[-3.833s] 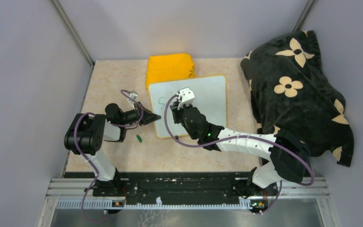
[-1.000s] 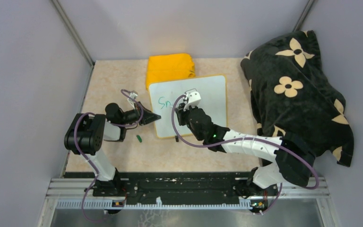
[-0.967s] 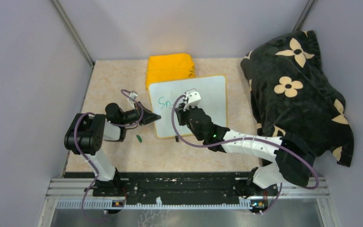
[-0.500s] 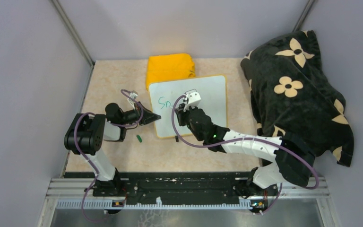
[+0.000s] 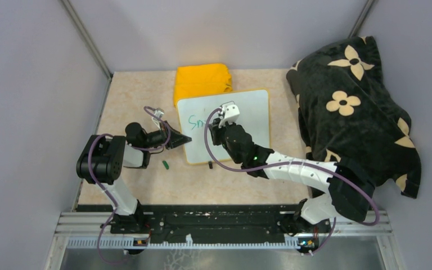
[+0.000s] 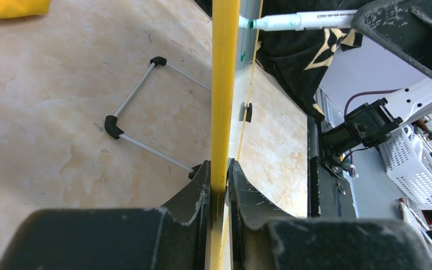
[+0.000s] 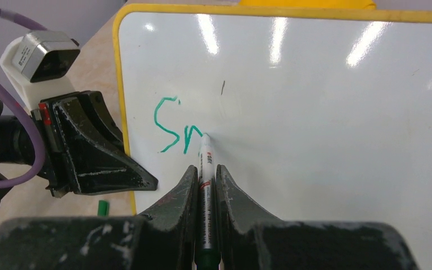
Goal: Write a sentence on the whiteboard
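On a beige table (image 5: 146,185), a yellow cloth (image 5: 202,80) was laid at the whiteboard's (image 5: 253,112) twelve o'clock, a flowered blanket (image 5: 349,107) at three. The left gripper (image 6: 218,169) was clamped on its nine o'clock rim. The right gripper (image 7: 205,171), stretched over it, was closed on a marker (image 7: 206,160) pointed toward twelve, at the sentence's (image 7: 177,132) "Sn". The board was laid lengthwise nine to three.

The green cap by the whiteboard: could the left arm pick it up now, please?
Probably not: the left end effector is clamped on the whiteboard edge, so it must let go before reaching the cap.
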Robot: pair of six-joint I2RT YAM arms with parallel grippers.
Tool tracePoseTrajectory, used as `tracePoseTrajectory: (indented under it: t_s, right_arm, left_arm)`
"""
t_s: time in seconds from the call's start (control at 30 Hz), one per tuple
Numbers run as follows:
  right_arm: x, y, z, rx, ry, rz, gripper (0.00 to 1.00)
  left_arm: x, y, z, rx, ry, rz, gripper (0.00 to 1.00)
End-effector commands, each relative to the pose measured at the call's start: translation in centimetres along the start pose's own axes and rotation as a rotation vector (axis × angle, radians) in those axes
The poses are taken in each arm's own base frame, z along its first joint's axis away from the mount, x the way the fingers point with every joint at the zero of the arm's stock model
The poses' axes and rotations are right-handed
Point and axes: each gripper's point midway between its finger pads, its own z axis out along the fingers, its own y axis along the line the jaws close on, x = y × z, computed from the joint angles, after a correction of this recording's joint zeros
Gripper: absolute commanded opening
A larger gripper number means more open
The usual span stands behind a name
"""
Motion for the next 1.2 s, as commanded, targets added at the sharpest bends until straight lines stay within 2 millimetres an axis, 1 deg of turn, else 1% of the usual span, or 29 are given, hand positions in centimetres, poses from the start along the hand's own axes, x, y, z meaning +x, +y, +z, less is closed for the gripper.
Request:
tracePoseTrajectory:
  t_s: [0.0,0.17,0.57,0.73,1.0,1.17]
  right_arm:
    - [-1.9,-1.6,1.1,0.071,-0.039,-0.014,0.0]
    - [-2.0,-2.3,1.1,0.09,-0.036,-0.011,0.0]
    - [-1.0,-3.4,0.2,0.118,-0.02,0.004,0.0]
    - [-0.4,-3.6,-0.1,0.115,-0.009,0.002,0.0]
    - [1.4,-3.5,-0.5,0.093,0.031,0.014,0.0]
    - [2.0,-3.5,-0.7,0.078,0.046,0.017,0.0]
  left_arm:
    - [0.0,0.9,0.1,-0.035,-0.005,0.006,0.0]
    - [0.0,0.9,0.1,-0.035,-0.003,0.006,0.0]
    - [0.1,0.9,0.1,-0.036,-0.002,0.003,0.0]
    - [0.0,0.9,0.1,-0.036,-0.003,0.006,0.0]
    - [0.0,0.9,0.1,-0.035,-0.002,0.005,0.0]
    - [0.0,0.9,0.2,-0.034,-0.002,0.007,0.0]
